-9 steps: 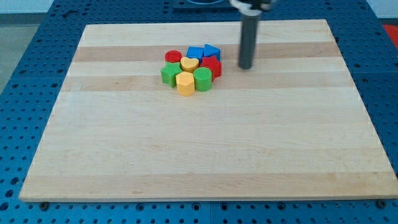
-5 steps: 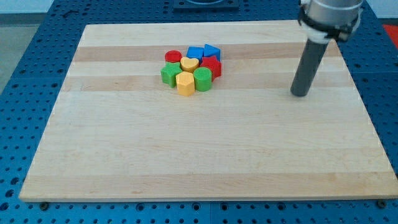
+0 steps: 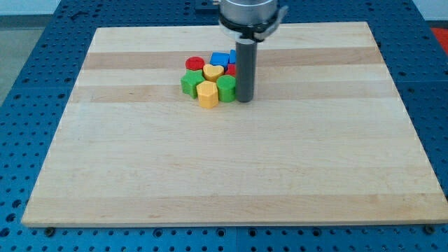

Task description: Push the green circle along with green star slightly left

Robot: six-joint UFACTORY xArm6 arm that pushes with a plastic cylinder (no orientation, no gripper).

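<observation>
Board (image 3: 231, 175) broad, blocks clustered – my tip (image 3: 243, 101) beside green circle (image 3: 226, 88).

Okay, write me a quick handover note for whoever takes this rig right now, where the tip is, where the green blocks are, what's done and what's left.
My tip sits on the board right beside the green circle, on its right in the view; contact can't be confirmed.
The green star is at the cluster's left, with the yellow hexagon between the two greens.
Done: tip lined up on the circle's right.
Left: push both greens slightly left.
</observation>
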